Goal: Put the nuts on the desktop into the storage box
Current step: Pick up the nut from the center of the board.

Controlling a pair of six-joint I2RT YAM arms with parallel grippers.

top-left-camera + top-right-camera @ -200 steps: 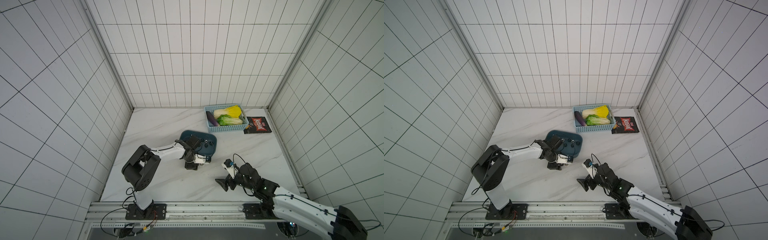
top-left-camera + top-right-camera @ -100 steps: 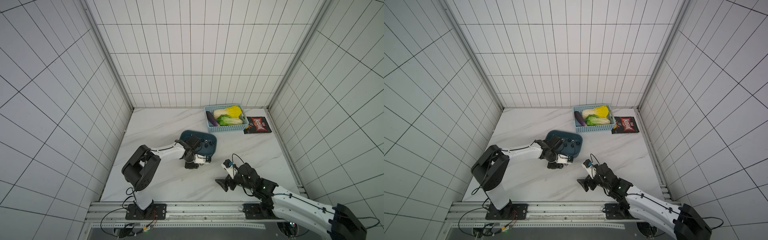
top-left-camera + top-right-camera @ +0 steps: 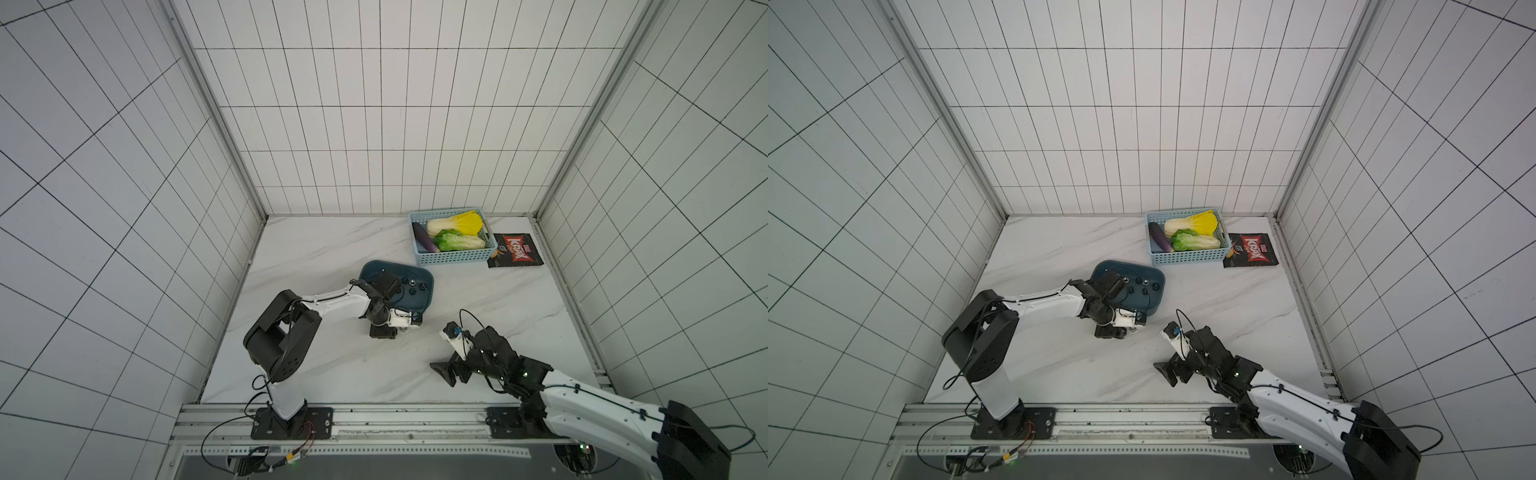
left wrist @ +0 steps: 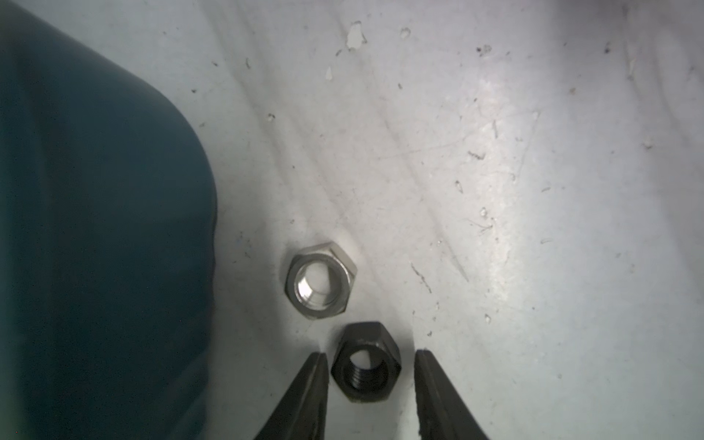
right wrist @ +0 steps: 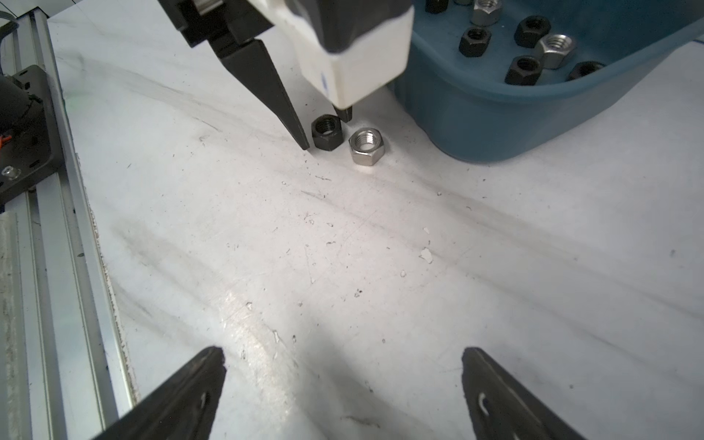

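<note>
Looks nearly done. Shows about seven nuts [image 5: 522,70] lying inside the storage box [image 5: 495,125] already, some black, some shiny. Leaves just two out on the bench [image 5: 381,266], just beside each other and near the box wall: a black nut [image 4: 366,362] and a silver nut [image 4: 320,280]. Has the left end effector [image 4: 371,354] down at the black nut, one finger each side, small gaps showing, so not squeezing yet. Has the right end effector [image 5: 343,349] spread wide, holding nothing, well apart from both nuts. Needs two more picks, by the look of it. Cannot tell about nuts hidden under the arms.
</note>
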